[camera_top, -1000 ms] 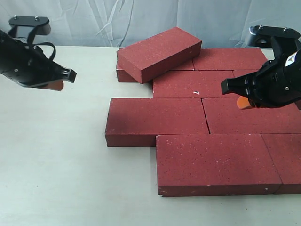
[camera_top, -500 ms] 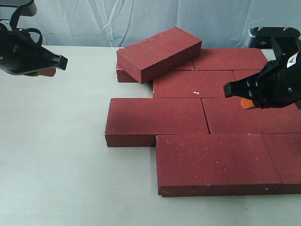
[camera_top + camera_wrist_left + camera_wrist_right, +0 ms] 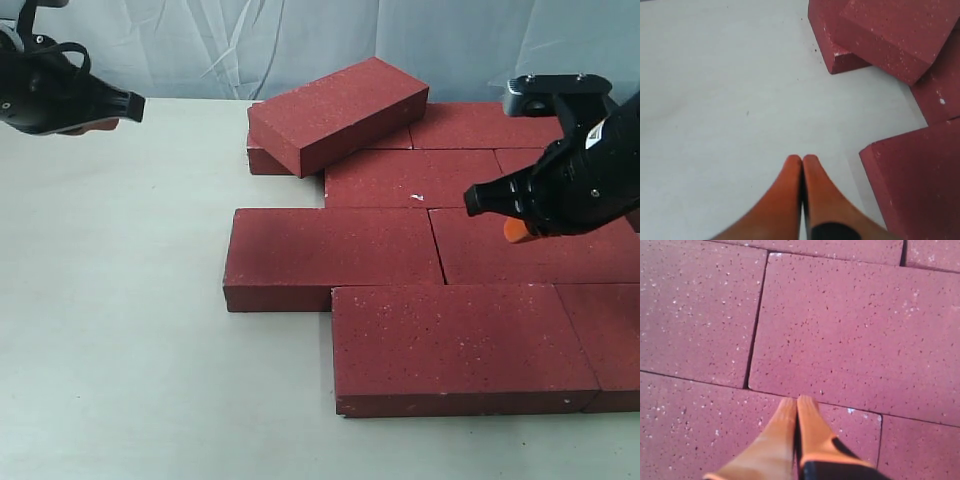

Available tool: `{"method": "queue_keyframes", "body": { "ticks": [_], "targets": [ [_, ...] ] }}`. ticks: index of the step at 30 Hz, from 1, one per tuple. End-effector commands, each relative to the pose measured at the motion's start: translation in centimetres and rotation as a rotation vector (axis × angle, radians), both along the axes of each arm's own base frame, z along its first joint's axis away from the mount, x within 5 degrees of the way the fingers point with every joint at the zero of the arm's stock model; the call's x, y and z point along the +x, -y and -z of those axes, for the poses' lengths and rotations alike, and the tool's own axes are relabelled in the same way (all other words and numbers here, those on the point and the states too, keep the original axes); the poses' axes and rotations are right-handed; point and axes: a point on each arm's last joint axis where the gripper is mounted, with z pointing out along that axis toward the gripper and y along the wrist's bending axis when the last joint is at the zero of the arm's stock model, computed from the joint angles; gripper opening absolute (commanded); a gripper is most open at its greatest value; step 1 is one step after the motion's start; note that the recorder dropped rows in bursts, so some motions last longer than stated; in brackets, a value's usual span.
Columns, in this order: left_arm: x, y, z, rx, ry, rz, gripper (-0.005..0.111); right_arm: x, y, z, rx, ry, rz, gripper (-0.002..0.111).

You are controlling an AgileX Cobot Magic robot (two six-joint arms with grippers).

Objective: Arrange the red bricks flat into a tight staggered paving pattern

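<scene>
Several red bricks lie flat in staggered rows on the right, among them a front brick (image 3: 455,345), a left brick (image 3: 330,255) and one with a white chip (image 3: 410,178). One more red brick (image 3: 338,112) rests tilted on top of the back left row; in the left wrist view this tilted brick (image 3: 900,30) leans on the one beneath it. My left gripper (image 3: 100,124) hovers shut and empty over bare table at the far left, its tips (image 3: 802,159) pressed together. My right gripper (image 3: 516,229) is shut and empty well above the flat bricks (image 3: 855,335), tips (image 3: 797,400) over a joint.
The pale table top (image 3: 120,300) stretches left and in front of the bricks. A wrinkled grey-blue cloth (image 3: 250,40) hangs behind the table. The brick rows run off the right edge of the exterior view.
My left gripper has risen and drawn back toward the far left corner. My right gripper has shifted slightly left and lower over the bricks. The bricks have not moved.
</scene>
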Motion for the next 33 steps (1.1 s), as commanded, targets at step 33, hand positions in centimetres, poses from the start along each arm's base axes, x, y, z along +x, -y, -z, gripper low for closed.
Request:
{"method": "queue_keyframes", "body": {
  "ticks": [33],
  "targets": [
    [8.3,-2.1,8.2,-0.054,-0.198,-0.161,0.0,14.1,-3.7,0.0,0.041,0.142,-0.009,-0.001]
  ]
}}
